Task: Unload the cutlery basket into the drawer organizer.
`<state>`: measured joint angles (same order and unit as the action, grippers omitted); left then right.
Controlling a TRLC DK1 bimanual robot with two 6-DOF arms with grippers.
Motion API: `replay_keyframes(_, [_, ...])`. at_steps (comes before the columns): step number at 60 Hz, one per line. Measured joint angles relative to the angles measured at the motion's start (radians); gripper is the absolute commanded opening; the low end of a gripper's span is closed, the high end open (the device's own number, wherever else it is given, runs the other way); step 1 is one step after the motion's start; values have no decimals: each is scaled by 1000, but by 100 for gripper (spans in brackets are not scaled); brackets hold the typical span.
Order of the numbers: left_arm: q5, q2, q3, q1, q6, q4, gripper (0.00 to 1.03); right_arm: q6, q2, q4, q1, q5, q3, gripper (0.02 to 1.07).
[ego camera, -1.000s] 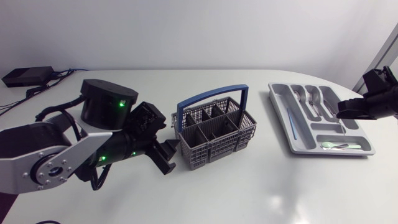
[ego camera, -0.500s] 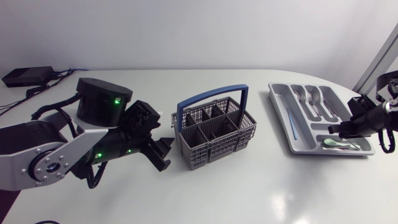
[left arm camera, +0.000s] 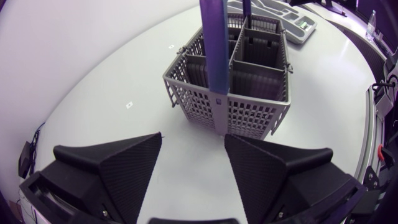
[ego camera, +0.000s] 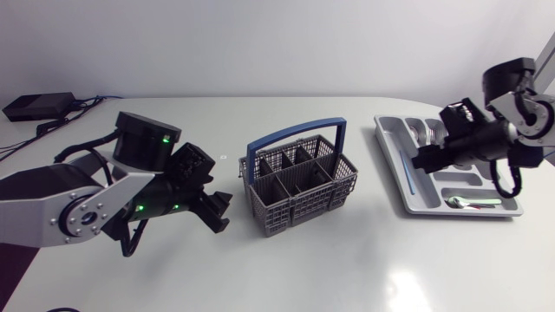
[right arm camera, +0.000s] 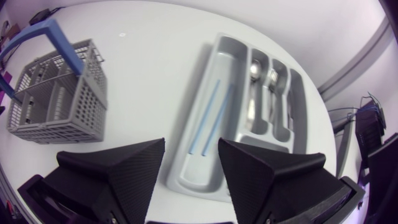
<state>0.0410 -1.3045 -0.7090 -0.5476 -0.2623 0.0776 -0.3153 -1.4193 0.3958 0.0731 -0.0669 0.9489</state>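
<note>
White bench (ego camera: 347, 260), seen from above and from both wrists. The left arm (ego camera: 78, 204) enters from the side edge, its rear links cut off there; the right arm (ego camera: 512, 113) is likewise cut off at its edge, and only its last links show. The cutlery basket (ego camera: 299, 195), grey mesh with a blue handle (ego camera: 295, 130), stands upright near the middle of the bench; its walls hide the floors of the nearer compartments in the head view, and in the left wrist view the handle crosses part of its interior. The drawer organizer (ego camera: 388, 143), a grey tray, lies well apart from the basket on the right arm's side. The left gripper (left arm camera: 193, 140) sits low just beside the basket, fingers spread wide and pointing at it, apart from its wall. The right gripper (right arm camera: 191, 146) hangs above the organizer, fingers spread, hiding part of the tray from above. One thin blue stick lies in the long compartment; metal spoons and forks (right arm camera: 264, 87) lie in the narrower ones, their number hard to make out. A small green-handled utensil (ego camera: 473, 203) lies in the cross compartment, its type unclear
</note>
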Motion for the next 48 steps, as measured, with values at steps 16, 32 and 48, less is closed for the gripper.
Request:
replay_keyframes(16, [-29,-109,-60,8,1,11,71,160,-210,-79,-192,-41,79,69])
replay_keyframes(32, [-76,-174,-103,48,1,15,72,216,-286,-47,-270,-87,130,69])
replay_keyframes(48, [-124,-184,-125,188,-16,45,72,249,-230,-2,-399,-85,103,69])
